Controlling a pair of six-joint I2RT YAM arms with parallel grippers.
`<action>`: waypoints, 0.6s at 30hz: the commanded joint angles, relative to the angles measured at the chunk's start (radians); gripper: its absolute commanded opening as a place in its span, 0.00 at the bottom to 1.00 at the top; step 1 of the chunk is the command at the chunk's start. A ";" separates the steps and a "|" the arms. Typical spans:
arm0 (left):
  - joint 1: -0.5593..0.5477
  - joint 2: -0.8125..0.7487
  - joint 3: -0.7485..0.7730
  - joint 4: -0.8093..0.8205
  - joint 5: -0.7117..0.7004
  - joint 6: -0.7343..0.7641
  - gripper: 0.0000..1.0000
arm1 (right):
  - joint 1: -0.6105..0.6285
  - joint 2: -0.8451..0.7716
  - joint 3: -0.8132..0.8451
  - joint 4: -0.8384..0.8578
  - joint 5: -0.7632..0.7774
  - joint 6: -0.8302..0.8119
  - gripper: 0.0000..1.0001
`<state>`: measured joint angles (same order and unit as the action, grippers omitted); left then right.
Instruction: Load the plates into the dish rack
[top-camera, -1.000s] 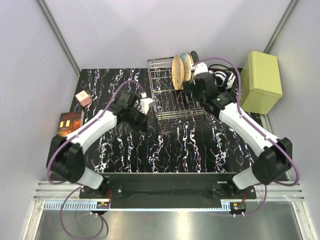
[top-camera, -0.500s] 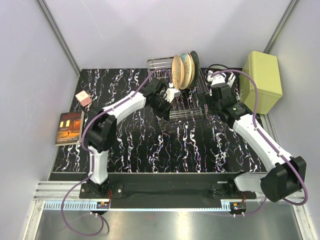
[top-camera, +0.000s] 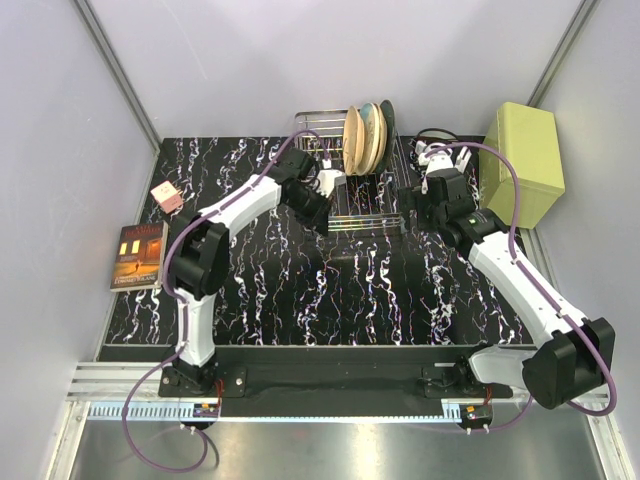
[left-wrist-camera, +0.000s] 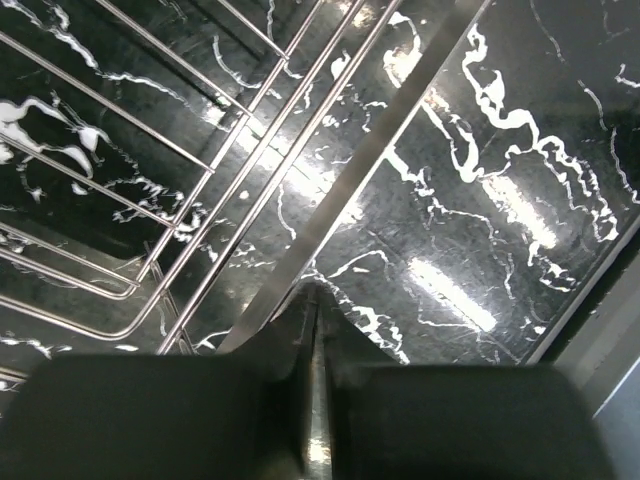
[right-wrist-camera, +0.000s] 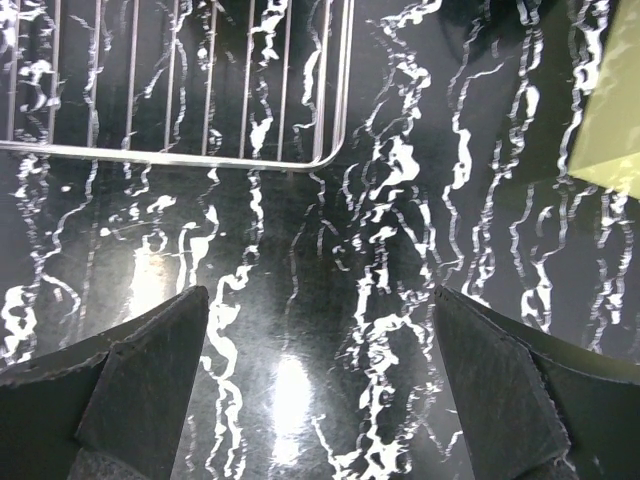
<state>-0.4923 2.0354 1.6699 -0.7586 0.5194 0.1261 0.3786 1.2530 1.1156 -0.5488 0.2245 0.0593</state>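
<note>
A black table veined with white (top-camera: 380, 290) fills a booth with plain grey walls, and the dish rack (top-camera: 352, 222) sits at its far middle. All the plates (top-camera: 362, 140) that can be seen stand on edge in a tight row at the rack's far end, the dark one (top-camera: 389, 122) outermost on the rack's right; none lies on the table. A second ago the right gripper (right-wrist-camera: 320, 298) was at those plates. It has since drawn back to the right of the rack, its fingers spread wide over bare table and holding nothing. Meanwhile the left gripper (left-wrist-camera: 312, 300) has swung in from the rack's left and now hangs at its front edge, near the left corner, fingers pressed together and empty. Loading looks done or nearly so. A pale green box (top-camera: 522, 165) stands to the right of the rack, close to the right arm, while a book (top-camera: 137, 256) and a small pink box (top-camera: 167, 197) lie well to the rack's left.
</note>
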 joint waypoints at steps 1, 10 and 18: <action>0.014 -0.049 -0.030 0.029 -0.013 0.026 0.43 | -0.004 -0.003 0.019 -0.048 -0.028 0.092 1.00; -0.020 -0.429 -0.432 0.084 0.067 0.095 0.99 | -0.006 -0.041 0.030 -0.187 0.074 0.030 1.00; -0.025 -0.524 -0.510 0.100 0.001 0.078 0.99 | -0.006 -0.072 -0.078 -0.149 0.076 0.027 1.00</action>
<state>-0.5133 1.5555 1.1694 -0.7204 0.5629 0.1951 0.3782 1.2034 1.0821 -0.7200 0.2722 0.0906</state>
